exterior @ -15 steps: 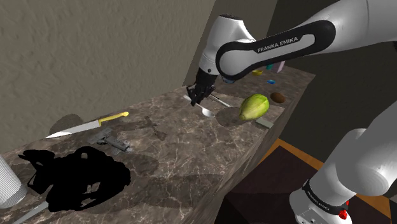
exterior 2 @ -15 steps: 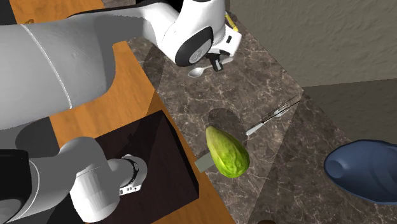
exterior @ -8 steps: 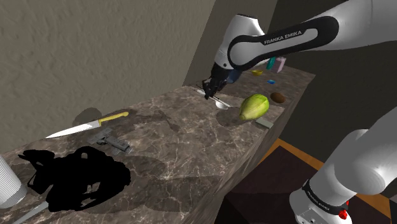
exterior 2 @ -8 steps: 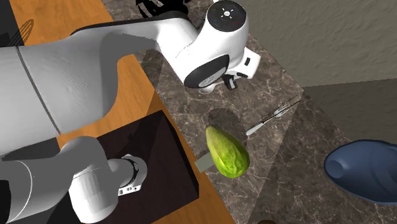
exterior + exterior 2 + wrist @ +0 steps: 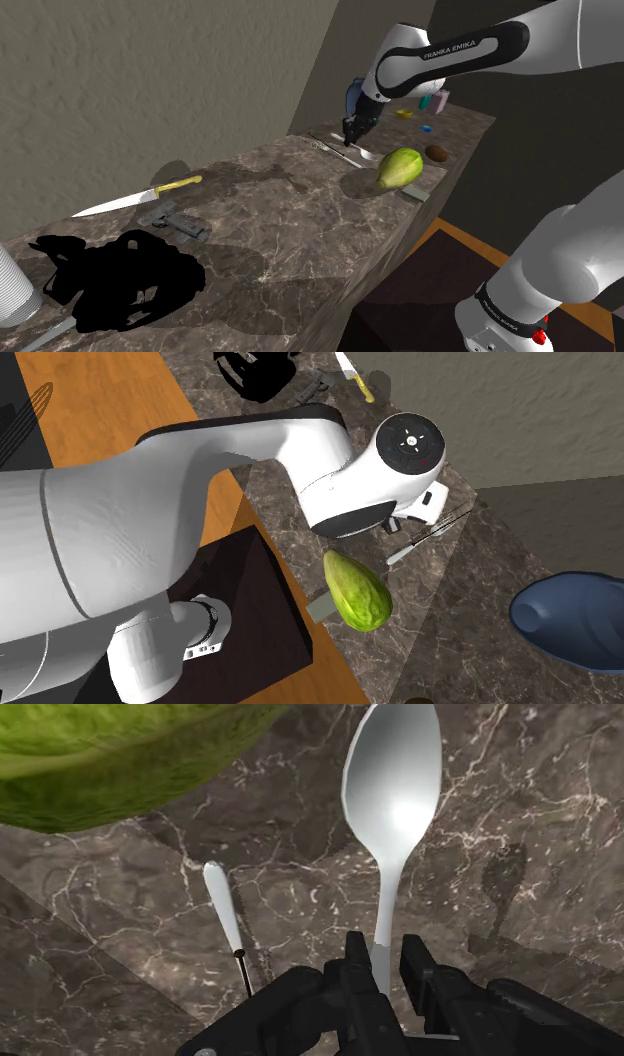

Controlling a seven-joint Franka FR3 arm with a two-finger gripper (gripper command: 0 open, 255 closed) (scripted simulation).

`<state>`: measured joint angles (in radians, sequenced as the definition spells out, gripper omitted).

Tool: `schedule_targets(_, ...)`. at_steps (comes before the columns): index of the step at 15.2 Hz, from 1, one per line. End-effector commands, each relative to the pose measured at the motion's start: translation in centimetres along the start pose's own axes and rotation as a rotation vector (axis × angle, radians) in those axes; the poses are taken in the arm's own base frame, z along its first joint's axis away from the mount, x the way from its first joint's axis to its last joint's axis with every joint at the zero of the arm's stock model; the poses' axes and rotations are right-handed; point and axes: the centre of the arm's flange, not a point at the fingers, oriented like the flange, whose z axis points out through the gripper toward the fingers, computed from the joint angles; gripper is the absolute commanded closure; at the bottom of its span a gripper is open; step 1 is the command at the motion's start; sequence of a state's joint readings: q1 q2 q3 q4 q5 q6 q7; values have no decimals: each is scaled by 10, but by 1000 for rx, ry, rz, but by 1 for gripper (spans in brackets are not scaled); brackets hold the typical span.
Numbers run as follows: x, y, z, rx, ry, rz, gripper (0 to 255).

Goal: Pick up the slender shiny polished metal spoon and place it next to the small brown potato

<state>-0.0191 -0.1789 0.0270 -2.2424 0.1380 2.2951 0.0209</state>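
My gripper (image 5: 385, 966) is shut on the handle of a shiny metal spoon (image 5: 392, 784), whose bowl sticks out ahead of the fingers above the dark marble counter (image 5: 520, 824). In the shoulder view the gripper (image 5: 350, 135) holds the spoon (image 5: 368, 154) just above the counter, close beside a green fruit (image 5: 400, 167). The small brown potato (image 5: 437, 152) lies past the fruit near the counter's far end. The arm's wrist hides the spoon in the second exterior view.
A thin utensil (image 5: 220, 899) lies on the counter under the gripper, also visible as a thin utensil (image 5: 430, 537). A yellow-handled knife (image 5: 135, 197), a grey tool (image 5: 175, 222) and a black shape (image 5: 120, 280) sit further along. A blue vase (image 5: 575, 617) stands nearby.
The gripper has carried the spoon along the counter toward the shoulder view's right, from beside the counter's back edge to next to the green fruit.
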Motion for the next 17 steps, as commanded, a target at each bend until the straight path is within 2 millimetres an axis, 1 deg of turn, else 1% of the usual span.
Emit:
schedule_targets(1,5,30,-3,0,0,-2,255)
schedule_targets(17,40,238,-21,0,0,-2,255)
